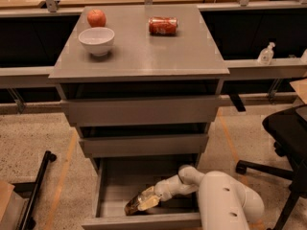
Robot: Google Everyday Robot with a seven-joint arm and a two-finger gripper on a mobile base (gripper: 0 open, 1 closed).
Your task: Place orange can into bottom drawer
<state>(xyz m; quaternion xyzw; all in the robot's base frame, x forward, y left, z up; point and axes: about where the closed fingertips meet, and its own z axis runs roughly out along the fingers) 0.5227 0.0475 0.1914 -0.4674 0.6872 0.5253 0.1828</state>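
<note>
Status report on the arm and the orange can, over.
Gripper inside open grey bottom drawer, opening at small mottled brownish-orange can. Can low in drawer, floor contact unclear. No obstruction seen.

We find the gripper (146,200) low inside the bottom drawer (144,220). The orange can (133,206), just ahead of the jaws, shows only as a dark blur. We cannot read its label or tell whether it rests on the drawer floor. Behind the jaws, the white arm (230,205) is cut off by the lower edge. Well off to the side, the black chair (285,128) is cut by the right edge.
</note>
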